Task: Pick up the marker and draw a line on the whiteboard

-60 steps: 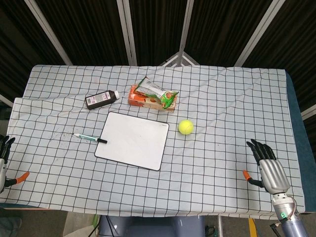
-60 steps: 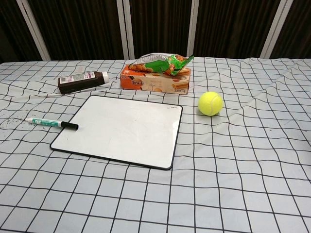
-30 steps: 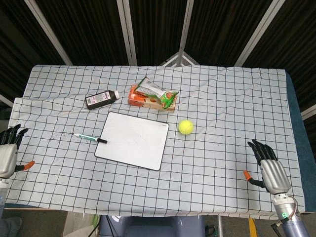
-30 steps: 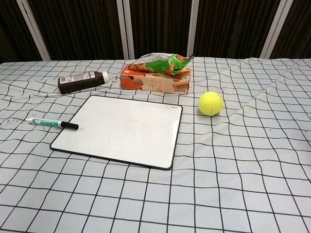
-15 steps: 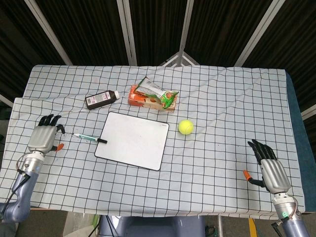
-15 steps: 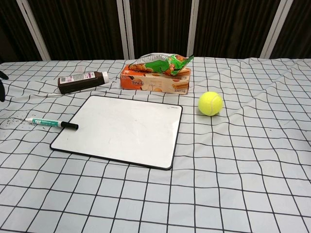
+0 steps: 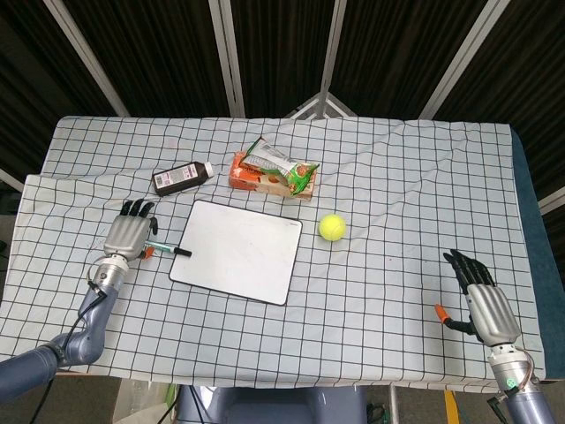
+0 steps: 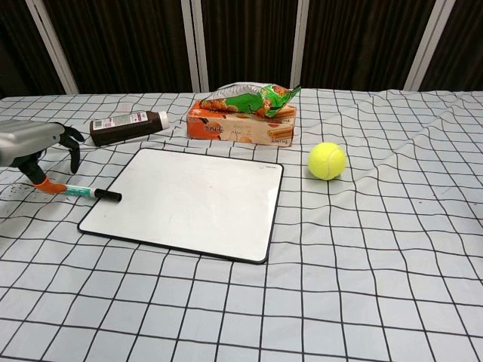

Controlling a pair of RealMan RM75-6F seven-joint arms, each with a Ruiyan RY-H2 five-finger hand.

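Note:
The marker (image 7: 169, 249) (image 8: 89, 193), white with a black cap, lies on the checked cloth just left of the whiteboard (image 7: 237, 250) (image 8: 187, 201). My left hand (image 7: 127, 236) (image 8: 34, 146) hovers over the marker's tail end with its fingers partly curled, holding nothing. Part of the marker's left end is hidden under it. My right hand (image 7: 484, 303) hovers open near the table's front right corner, far from the board, and shows only in the head view.
A dark brown bottle (image 7: 183, 177) (image 8: 127, 126) lies behind the board. An orange snack box with a green bag on top (image 7: 274, 172) (image 8: 244, 113) sits further back. A yellow tennis ball (image 7: 332, 227) (image 8: 326, 161) lies to the board's right.
My left hand has travelled from the table's left edge rightward to the marker and now hangs over its tail end. The right hand, marker and board have not moved.

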